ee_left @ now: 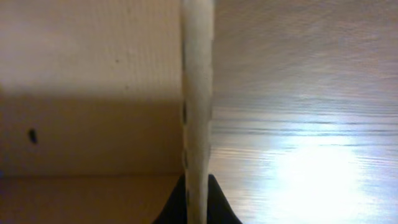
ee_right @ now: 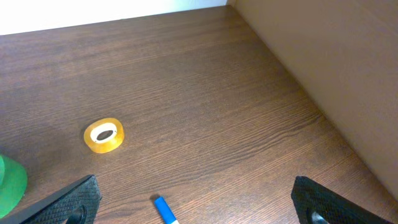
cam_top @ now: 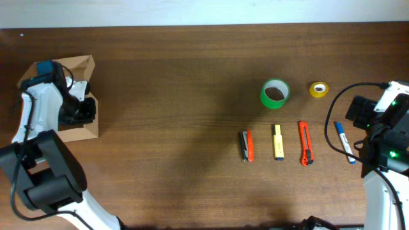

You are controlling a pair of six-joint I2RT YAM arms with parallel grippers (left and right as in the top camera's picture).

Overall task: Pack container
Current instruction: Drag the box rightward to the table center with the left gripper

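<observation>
The container point(cam_top: 82, 130), a small brown cardboard box with its flap open, sits at the table's far left. My left gripper point(cam_top: 81, 110) is shut on the box's right wall. In the left wrist view the wall's pale edge point(ee_left: 198, 93) runs up between the dark fingers point(ee_left: 198, 208), with the box interior to its left. My right gripper point(cam_top: 360, 114) is open and empty at the far right, above the table. In the right wrist view its fingers point(ee_right: 199, 205) straddle the blue end of a marker point(ee_right: 163, 208).
A green tape roll point(cam_top: 275, 93) and a small yellow tape roll point(cam_top: 319, 89) lie right of centre. Below them are a black-and-orange stapler point(cam_top: 246, 145), a yellow highlighter point(cam_top: 278, 141), an orange box cutter point(cam_top: 306, 143) and the blue-capped marker point(cam_top: 344, 142). The yellow roll also shows in the right wrist view point(ee_right: 104, 135).
</observation>
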